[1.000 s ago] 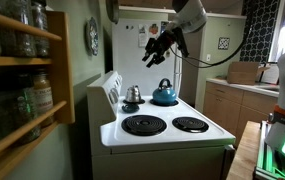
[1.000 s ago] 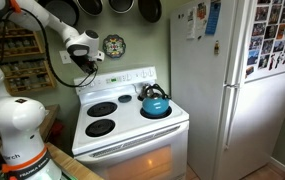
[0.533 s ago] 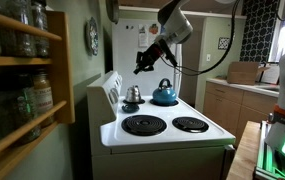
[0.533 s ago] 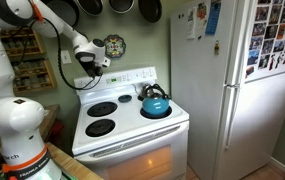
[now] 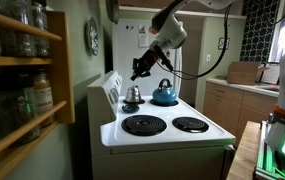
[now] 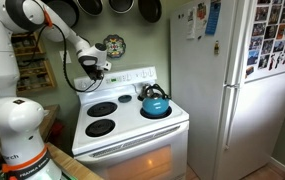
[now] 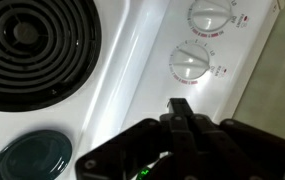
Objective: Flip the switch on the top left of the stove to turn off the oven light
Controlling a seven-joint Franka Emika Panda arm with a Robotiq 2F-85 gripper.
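Two knobs [image 7: 194, 60] on the stove [image 6: 132, 118] back panel sit just ahead of the gripper [image 7: 179, 104]; its fingers are pressed together, holding nothing, off to the side of the coil burner [image 7: 27, 45].

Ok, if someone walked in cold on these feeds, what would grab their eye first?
Probably the arm reaching over the stove, its gripper hanging just in front of the left end of the raised back panel. In the wrist view, two white knobs sit right ahead of it. Next, the blue kettle on the front right burner and the warm glow in the oven window.
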